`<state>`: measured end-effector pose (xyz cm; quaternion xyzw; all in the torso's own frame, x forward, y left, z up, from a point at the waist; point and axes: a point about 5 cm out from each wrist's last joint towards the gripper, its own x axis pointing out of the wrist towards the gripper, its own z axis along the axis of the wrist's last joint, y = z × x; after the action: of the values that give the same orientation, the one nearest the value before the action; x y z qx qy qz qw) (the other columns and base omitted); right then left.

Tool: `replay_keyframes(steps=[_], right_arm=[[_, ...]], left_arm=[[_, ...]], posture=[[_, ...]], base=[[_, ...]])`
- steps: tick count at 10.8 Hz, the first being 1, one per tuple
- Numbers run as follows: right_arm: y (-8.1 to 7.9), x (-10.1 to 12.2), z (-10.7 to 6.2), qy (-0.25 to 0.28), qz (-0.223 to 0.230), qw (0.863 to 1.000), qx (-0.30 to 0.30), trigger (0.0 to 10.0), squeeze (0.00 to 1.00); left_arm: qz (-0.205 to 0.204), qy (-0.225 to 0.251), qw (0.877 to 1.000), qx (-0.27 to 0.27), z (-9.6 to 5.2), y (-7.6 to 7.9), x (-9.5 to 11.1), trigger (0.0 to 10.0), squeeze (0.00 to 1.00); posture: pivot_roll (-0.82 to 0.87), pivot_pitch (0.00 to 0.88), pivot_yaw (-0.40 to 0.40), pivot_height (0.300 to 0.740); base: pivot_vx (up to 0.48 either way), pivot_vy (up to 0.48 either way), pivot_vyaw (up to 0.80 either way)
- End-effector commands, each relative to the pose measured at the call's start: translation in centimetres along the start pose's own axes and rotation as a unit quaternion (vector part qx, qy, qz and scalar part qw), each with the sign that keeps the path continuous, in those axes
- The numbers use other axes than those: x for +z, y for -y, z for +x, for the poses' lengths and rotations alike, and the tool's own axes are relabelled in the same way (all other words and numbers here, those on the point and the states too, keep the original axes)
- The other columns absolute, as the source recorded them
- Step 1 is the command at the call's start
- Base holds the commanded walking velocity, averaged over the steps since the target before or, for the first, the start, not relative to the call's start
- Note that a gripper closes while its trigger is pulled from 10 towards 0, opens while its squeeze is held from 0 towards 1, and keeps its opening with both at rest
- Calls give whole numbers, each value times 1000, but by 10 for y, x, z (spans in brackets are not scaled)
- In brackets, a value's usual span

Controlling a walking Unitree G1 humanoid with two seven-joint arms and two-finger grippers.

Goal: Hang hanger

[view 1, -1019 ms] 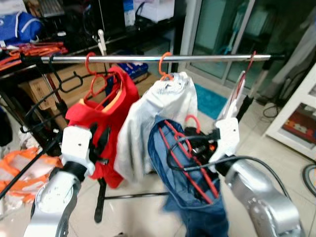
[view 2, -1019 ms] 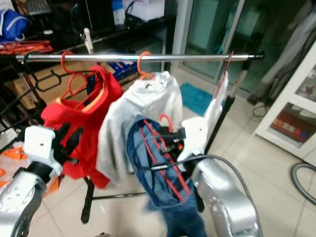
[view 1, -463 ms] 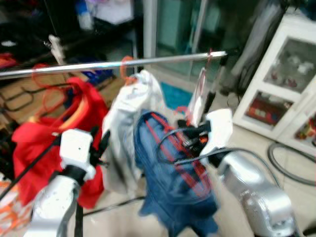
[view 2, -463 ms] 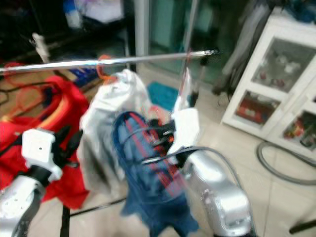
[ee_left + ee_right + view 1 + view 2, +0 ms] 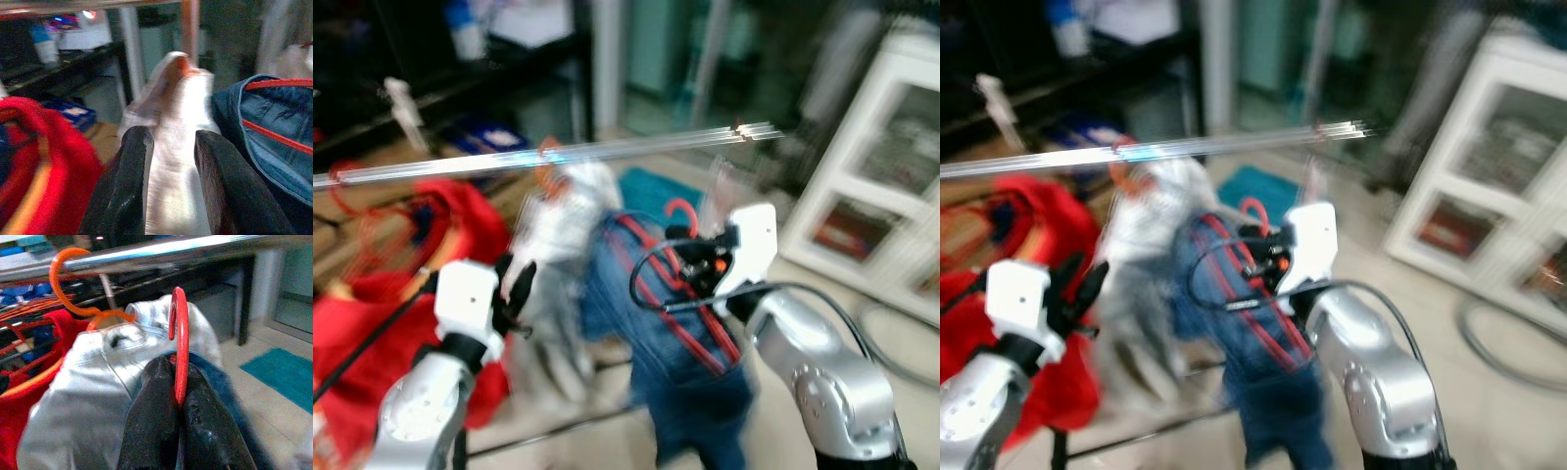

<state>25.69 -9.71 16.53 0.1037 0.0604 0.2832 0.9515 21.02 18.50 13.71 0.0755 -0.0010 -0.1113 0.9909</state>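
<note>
My right gripper [image 5: 178, 396] is shut on a red hanger [image 5: 179, 340] carrying a blue garment [image 5: 680, 323]. Its hook [image 5: 683, 211] points up, just below the silver rail [image 5: 568, 157]. On the rail hang a grey-white garment [image 5: 93, 396] on an orange hanger [image 5: 73, 279] and a red garment [image 5: 401, 284] further left. My left gripper [image 5: 171, 142] is open in front of the grey-white garment [image 5: 176, 147], holding nothing. The head views are blurred.
A white cabinet [image 5: 886, 166] with glass doors stands to the right on the tiled floor. Dark shelves [image 5: 460, 59] with clutter lie behind the rail. A teal mat [image 5: 283, 372] lies on the floor beyond the rack.
The camera has swung right and closer to the rail. My right gripper has lifted the red hanger with the blue garment nearer the rail. The left arm stays raised.
</note>
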Motion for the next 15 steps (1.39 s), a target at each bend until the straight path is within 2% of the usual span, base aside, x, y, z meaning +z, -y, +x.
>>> replay_keyframes(steps=[1, 8, 10, 15], right_arm=[[-8, 7, 2, 16, -4, 1000, 17, 10000, 0], [-8, 7, 2, 16, -4, 1000, 17, 10000, 0], [-10, 1, -20, 8, -23, 1000, -13, 10000, 0], [-9, 1, -25, 11, -16, 1000, -24, 10000, 0]], left_arm=[[4, -2, 1000, 6, -1, -4, 1, 10000, 0], [4, -2, 1000, 6, -1, -4, 1, 10000, 0], [31, 0, 998, -54, -15, 4, 3, 10000, 0], [13, 0, 999, -44, -10, 3, 3, 10000, 0]], posture=[[-33, 8, -17, 740], [-33, 8, -17, 740], [-37, 26, -4, 740], [-49, 23, -3, 740]], base=[[401, 0, 0], [401, 0, 0], [0, 0, 0], [-55, 0, 0]])
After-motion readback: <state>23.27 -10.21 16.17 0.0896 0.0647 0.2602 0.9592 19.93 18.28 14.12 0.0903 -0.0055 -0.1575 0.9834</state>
